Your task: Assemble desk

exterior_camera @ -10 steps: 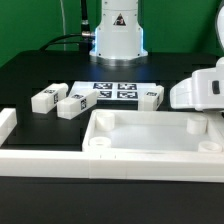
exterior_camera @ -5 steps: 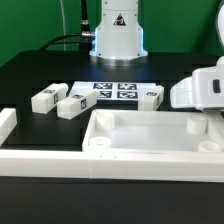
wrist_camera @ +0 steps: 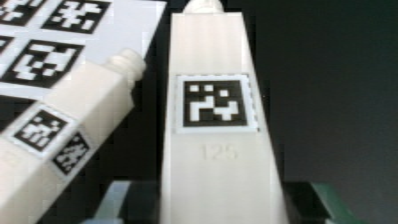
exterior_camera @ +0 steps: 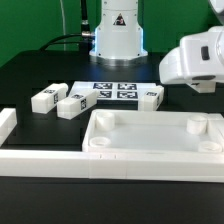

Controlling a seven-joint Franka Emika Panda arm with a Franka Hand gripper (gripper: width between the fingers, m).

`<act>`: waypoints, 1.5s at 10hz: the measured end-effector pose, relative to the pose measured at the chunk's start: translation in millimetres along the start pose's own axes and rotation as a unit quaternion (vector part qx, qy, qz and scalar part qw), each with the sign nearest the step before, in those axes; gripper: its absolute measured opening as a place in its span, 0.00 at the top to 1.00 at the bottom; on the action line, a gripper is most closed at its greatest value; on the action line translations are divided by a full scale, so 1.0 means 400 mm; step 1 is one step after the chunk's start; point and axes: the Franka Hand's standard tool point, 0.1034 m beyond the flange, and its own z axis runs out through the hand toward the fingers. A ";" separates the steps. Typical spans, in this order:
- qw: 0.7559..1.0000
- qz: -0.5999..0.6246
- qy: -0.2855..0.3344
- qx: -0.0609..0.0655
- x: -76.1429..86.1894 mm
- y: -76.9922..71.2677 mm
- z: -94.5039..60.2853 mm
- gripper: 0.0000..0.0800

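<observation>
The white desk panel [exterior_camera: 150, 116], with a raised rim and round corner sockets, lies at the front of the table. Two tagged white legs [exterior_camera: 45, 99] [exterior_camera: 72, 103] lie toward the exterior view's left. A third leg [exterior_camera: 150, 97] lies beside the marker board [exterior_camera: 112, 90]. My gripper [exterior_camera: 195, 62] hangs at the exterior view's upper right, its fingertips hidden there. In the wrist view a fourth tagged leg [wrist_camera: 217, 110] runs lengthwise between my fingers [wrist_camera: 121, 205]. My gripper [wrist_camera: 217, 208] is closed on it. Another leg [wrist_camera: 80, 125] lies alongside.
Long low white border bars [exterior_camera: 40, 160] run along the front, with one at the exterior view's left [exterior_camera: 8, 122]. The robot base [exterior_camera: 118, 35] stands at the back behind the marker board, which also shows in the wrist view [wrist_camera: 45, 40].
My gripper has moved up and toward the exterior view's left, away from the panel's right corner, which now shows. The panel and the three visible legs have not moved.
</observation>
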 end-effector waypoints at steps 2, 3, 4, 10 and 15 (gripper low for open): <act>1.000 -0.001 0.012 0.001 0.008 -0.003 -0.005 0.64; 1.000 -0.001 0.014 0.001 0.010 -0.004 -0.005 0.64; 0.999 0.000 0.055 0.005 0.030 -0.008 -0.023 0.64; 0.969 0.013 0.245 0.027 -0.083 0.080 -0.228 0.64; 0.915 0.014 0.401 0.029 -0.064 0.076 -0.251 0.64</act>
